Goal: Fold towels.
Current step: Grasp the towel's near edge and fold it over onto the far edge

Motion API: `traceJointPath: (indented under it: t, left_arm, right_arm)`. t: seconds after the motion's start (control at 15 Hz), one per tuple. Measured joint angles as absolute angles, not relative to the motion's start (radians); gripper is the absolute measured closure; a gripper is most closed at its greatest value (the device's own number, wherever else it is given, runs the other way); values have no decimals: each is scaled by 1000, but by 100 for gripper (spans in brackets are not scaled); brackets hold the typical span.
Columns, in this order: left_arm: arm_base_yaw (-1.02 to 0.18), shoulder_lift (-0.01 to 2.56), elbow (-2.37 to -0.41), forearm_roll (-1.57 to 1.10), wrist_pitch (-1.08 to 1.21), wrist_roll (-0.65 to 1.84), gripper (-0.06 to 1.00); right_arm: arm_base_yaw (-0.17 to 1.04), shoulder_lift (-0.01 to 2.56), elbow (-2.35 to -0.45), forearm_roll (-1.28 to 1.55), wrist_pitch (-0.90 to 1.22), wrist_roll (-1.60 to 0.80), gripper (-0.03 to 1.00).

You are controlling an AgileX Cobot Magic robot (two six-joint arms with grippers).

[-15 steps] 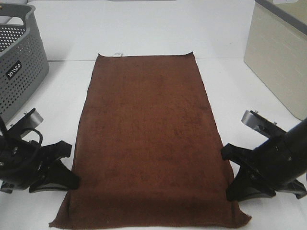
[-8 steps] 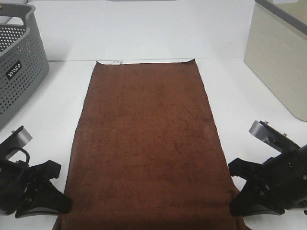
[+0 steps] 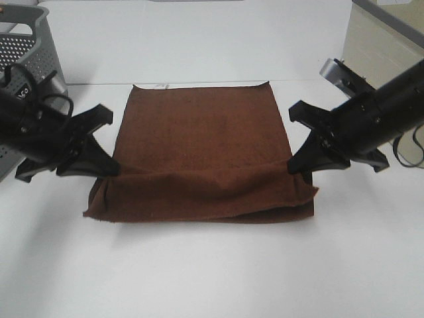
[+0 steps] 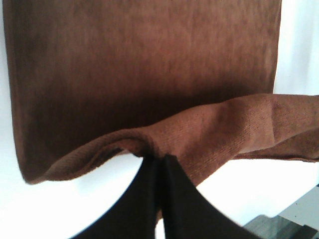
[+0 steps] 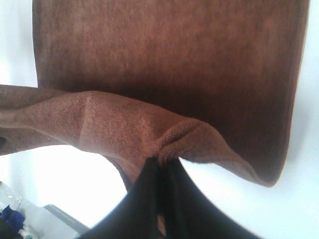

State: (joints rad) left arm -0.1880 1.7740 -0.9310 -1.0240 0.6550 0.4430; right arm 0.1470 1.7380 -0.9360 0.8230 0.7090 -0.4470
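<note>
The dark reddish-brown towel (image 3: pixel 199 126) lies on the white table with its near end lifted and carried over its middle, hanging as a fold (image 3: pixel 199 195). A small white tag (image 3: pixel 161 85) shows at its far edge. My left gripper (image 3: pixel 114 170) is shut on the towel's near left corner; the left wrist view shows the cloth (image 4: pixel 199 134) pinched between its fingers (image 4: pixel 160 169). My right gripper (image 3: pixel 293 169) is shut on the near right corner, and the right wrist view shows the hem (image 5: pixel 174 137) pinched at its fingertips (image 5: pixel 159 172).
A grey perforated basket (image 3: pixel 30 59) stands at the back left, behind my left arm. A beige bin (image 3: pixel 377 46) stands at the back right, behind my right arm. White table (image 3: pixel 212 265) lies in front of the towel.
Both grippers have closed on the towel's near corners, lifted them and carried them away from the front edge toward the far end. The towel's near half now drapes over its middle.
</note>
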Motion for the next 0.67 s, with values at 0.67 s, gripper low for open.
traceJointPath:
  t: [0.67]
  left_arm:
    - [-188,2201,-1637,-917,636,279,94]
  right_arm:
    - [147,2183,-1783,517,830,-194,97]
